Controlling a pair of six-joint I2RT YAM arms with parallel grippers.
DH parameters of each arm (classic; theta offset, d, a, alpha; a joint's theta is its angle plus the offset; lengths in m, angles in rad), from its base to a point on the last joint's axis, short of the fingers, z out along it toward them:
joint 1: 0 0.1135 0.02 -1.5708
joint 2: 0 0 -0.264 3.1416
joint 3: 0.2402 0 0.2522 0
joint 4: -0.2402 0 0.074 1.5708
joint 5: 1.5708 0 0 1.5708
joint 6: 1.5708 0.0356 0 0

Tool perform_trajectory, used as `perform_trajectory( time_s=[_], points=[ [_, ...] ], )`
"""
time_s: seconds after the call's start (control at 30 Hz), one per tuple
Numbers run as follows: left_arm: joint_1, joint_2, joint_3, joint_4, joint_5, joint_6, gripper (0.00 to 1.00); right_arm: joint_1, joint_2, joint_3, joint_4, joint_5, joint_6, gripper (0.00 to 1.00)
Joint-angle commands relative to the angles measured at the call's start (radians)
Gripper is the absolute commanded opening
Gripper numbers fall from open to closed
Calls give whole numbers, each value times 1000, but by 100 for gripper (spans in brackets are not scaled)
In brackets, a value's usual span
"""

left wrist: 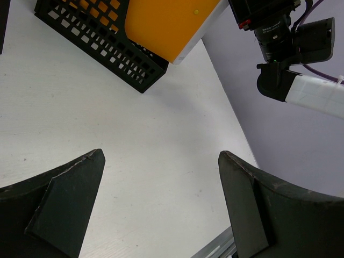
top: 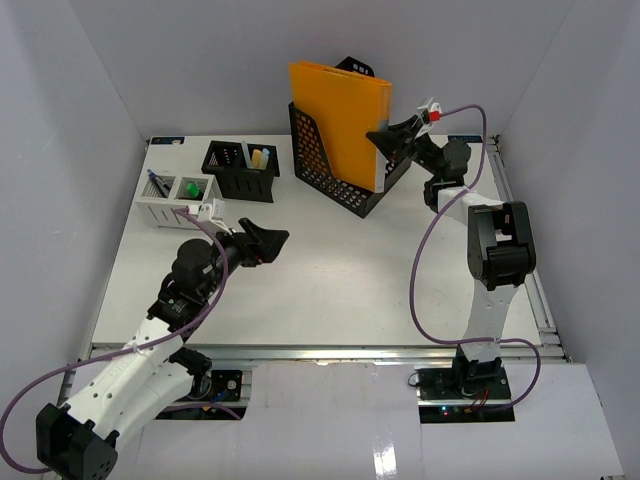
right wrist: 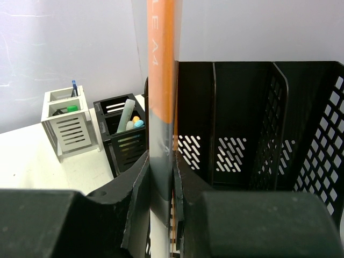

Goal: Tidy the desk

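While it squeezes the thin edge of the orange folder point(right wrist: 161, 64), the right end effector point(right wrist: 161, 183) is almost shut, with one dark finger point(right wrist: 141, 188) on each side of the folder. From above, this end effector point(top: 385, 140) is at the far side of the counter point(top: 330, 290), and it grips the folder point(top: 340, 120) on its right edge. The folder stands up tall inside the black file rack point(top: 312, 150). In the right wrist view, the rack point(right wrist: 242, 118) has mesh walls and thin black dividers to the right of the folder.

The left end effector point(top: 275, 243) is wide open and has nothing in it. Its two dark fingers point(left wrist: 70, 193) are far apart, with bare white counter point(left wrist: 134, 134) showing between them. It hangs over the left middle of the counter and points toward the rack.

A black box point(top: 240, 170) sits to the left of the rack, with pale sticks poking out of it. A white box point(top: 175, 200) sits further left, near the wall, with blue pens and a green thing inside. The two boxes are close together.

The counter is big, flat and white. It has white walls around it and a metal rail along the near edge.
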State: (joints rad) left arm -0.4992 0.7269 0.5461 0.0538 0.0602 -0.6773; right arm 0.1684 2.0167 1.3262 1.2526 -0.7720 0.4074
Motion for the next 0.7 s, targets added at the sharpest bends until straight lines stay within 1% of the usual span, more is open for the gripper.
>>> perform_trajectory(
  time_s=[0.0,0.37,0.67],
  points=[
    [6,-3,32,18,12,10,98,-1,-56,37,487,4,-19,8],
    [5,0,21,40,21,-1,98,-1,-104,41,486,26,-24,8],
    [6,1,22,42,27,-2,98,-7,-94,37,473,48,-63,8]
  ],
)
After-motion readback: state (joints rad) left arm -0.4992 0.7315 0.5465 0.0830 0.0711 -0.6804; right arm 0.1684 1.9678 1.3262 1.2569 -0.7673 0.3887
